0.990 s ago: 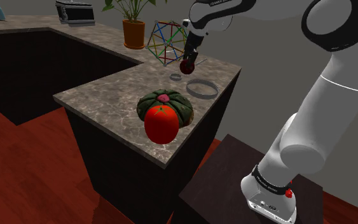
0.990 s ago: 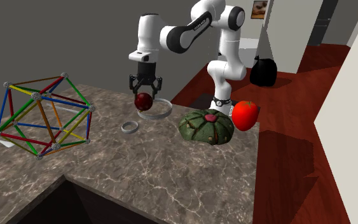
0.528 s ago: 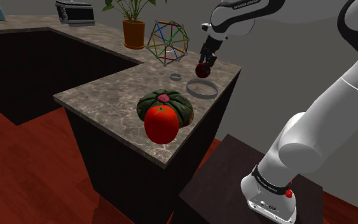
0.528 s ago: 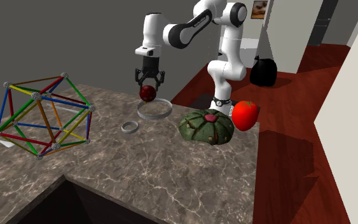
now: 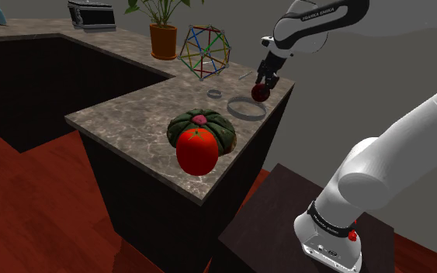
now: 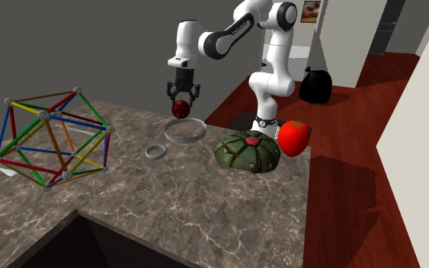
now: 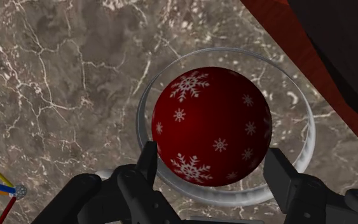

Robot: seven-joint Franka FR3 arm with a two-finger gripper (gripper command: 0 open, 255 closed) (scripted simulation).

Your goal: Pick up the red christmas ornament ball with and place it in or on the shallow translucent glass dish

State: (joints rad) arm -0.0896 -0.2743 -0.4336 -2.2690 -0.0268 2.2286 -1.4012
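Note:
A dark red ornament ball (image 7: 212, 125) with white snowflakes is clasped between my black fingers (image 7: 147, 159). My gripper (image 5: 261, 87) is shut on it and hangs above the stone counter. The ball (image 6: 180, 110) is in the air over the shallow clear glass dish (image 6: 184, 130), a low ring on the counter near its corner. In the wrist view the dish's rim (image 7: 306, 137) circles the ball from behind. In the shoulder view the ball (image 5: 261, 93) hangs over the dish (image 5: 247, 108) on the side nearest the counter's edge.
A small grey ring (image 6: 155, 151) lies beside the dish. A green pumpkin-like cushion (image 6: 248, 151) and a red tomato shape (image 6: 293, 137) sit at the counter's near corner. A coloured rod polyhedron (image 6: 49, 137) and a potted plant (image 5: 163, 31) stand further back. The counter edge drops to a red floor.
The gripper has carried the ball across the counter, from beside the polyhedron towards the counter's corner, until it hangs over the dish. The fingers stayed shut on the ball.

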